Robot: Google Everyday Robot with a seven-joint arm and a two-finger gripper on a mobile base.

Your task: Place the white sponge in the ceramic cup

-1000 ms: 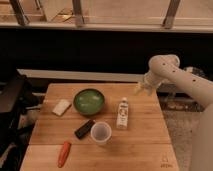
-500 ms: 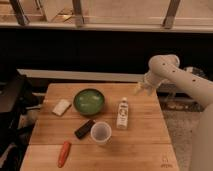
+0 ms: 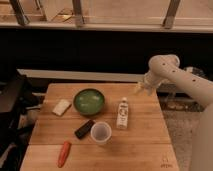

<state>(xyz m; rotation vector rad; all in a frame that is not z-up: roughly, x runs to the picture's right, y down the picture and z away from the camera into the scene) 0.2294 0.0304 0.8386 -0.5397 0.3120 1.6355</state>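
Note:
The white sponge [image 3: 61, 107] lies flat near the left edge of the wooden table [image 3: 145, 147], just left of the green bowl. The ceramic cup [image 3: 101, 132], small and pale, stands upright in the middle front of the table with nothing visible in it. My gripper [image 3: 140, 89] hangs at the end of the white arm over the table's far right corner. It is far from both the sponge and the cup and holds nothing that I can see.
A green bowl [image 3: 89, 101] sits between the sponge and a white labelled bottle [image 3: 122, 113]. A black bar [image 3: 84, 128] lies just left of the cup, an orange-red stick [image 3: 64, 153] near the front left. A dark chair [image 3: 12, 107] stands left of the table.

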